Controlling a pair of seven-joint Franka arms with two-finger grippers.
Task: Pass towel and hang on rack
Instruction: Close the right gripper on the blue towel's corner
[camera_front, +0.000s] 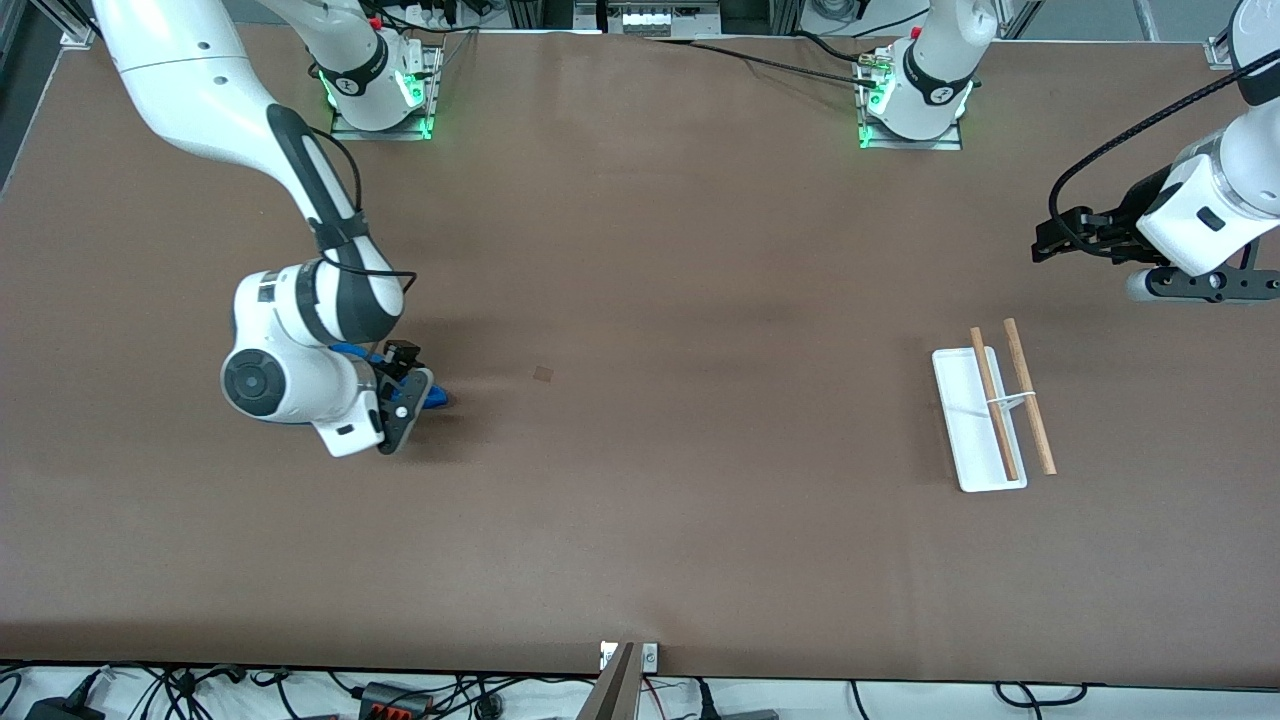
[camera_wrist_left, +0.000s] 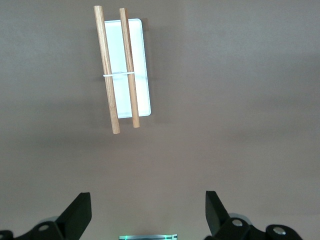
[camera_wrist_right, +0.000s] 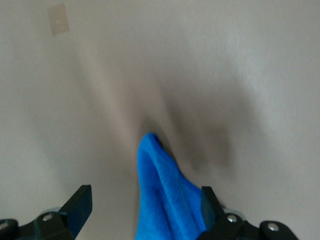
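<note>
The blue towel lies on the table near the right arm's end, mostly hidden under the right hand in the front view. My right gripper is low over it. In the right wrist view the towel sits bunched between the spread fingers of my right gripper and touches one of them; the jaws are open. The rack, a white tray with two wooden rods, stands near the left arm's end. My left gripper hangs open and empty in the air above the table. The rack also shows in the left wrist view, past my left gripper.
A small brown patch is stuck on the table between the towel and the table's middle; it also shows in the right wrist view. The brown table top stretches between towel and rack. A camera mount sits at the front edge.
</note>
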